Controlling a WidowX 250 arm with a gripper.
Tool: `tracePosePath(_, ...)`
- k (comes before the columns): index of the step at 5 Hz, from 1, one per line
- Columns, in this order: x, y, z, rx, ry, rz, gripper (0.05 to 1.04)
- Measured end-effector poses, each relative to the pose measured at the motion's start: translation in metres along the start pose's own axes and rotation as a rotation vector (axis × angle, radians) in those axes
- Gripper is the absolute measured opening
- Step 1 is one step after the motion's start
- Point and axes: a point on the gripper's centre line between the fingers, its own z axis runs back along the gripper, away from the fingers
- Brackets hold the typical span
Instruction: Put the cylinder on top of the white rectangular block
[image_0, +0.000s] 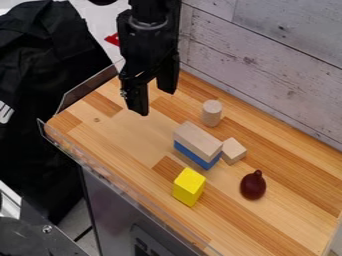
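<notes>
Gripper (152, 94): hung above the worktop (123, 132), fingers parted.
Cylinder (212, 114): stood upright on the worktop, near the pale rectangular block (198, 138).
Pale rectangular block: lay atop the blue block (196, 155).
Small wooden block (233, 151): sat just beside that stack.

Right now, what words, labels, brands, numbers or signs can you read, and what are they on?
Grey front below the table: pale lettering on a dark panel, cut off by the bottom edge; unreadable.
Black cloth: white mark, cut off by the left edge; unreadable.
Yellow block, cylinder, hand: no text that I can make out.
</notes>
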Motion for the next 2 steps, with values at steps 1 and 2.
tracePosePath(1, -0.001, 0.005, -0.008, 0.035, 0.006, 0.001, 0.999)
tracePosePath(2, -0.006, -0.006, 0.003, 0.042, -0.038, -0.201, 0.999)
